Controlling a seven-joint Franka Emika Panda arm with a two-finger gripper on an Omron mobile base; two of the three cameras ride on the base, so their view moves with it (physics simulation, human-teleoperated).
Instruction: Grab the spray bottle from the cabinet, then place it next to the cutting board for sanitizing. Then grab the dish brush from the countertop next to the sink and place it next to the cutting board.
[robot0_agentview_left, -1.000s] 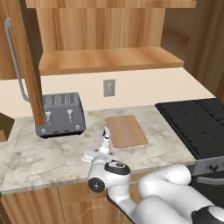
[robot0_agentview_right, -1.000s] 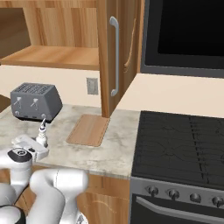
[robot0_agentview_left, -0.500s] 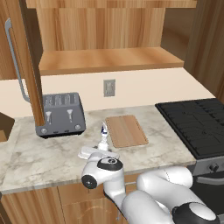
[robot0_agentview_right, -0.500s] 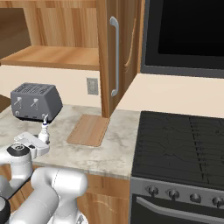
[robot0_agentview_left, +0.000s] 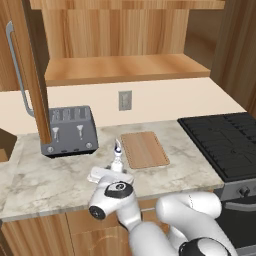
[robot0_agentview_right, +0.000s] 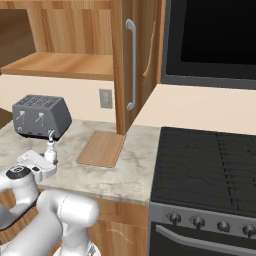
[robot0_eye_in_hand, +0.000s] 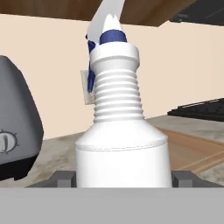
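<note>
The spray bottle (robot0_agentview_left: 117, 156) (robot0_agentview_right: 50, 150) stands upright at the left edge of the cutting board (robot0_agentview_left: 145, 149) (robot0_agentview_right: 101, 148), on the countertop (robot0_agentview_left: 50, 180). In the hand view the white ribbed bottle (robot0_eye_in_hand: 122, 148) sits close up, and my gripper (robot0_eye_in_hand: 124, 177) has a dark fingertip tight against each side of its body. My gripper (robot0_agentview_left: 116, 169) (robot0_agentview_right: 47, 161) is low, shut on the bottle. I cannot tell whether the bottle's base touches the stone. The cabinet (robot0_agentview_left: 125, 70) hangs above with its door (robot0_agentview_right: 135, 60) swung open. The dish brush and the sink are out of view.
A grey toaster (robot0_agentview_left: 68, 130) (robot0_agentview_right: 40, 116) stands just left of the bottle, against the wall. A black stovetop (robot0_agentview_left: 225, 142) (robot0_agentview_right: 205, 160) lies right of the board. The open cabinet door with its bar handle (robot0_agentview_left: 20, 75) hangs over the toaster.
The arm's links behind the hand have shifted slightly left and lower. The hand and the bottle stay beside the board.
</note>
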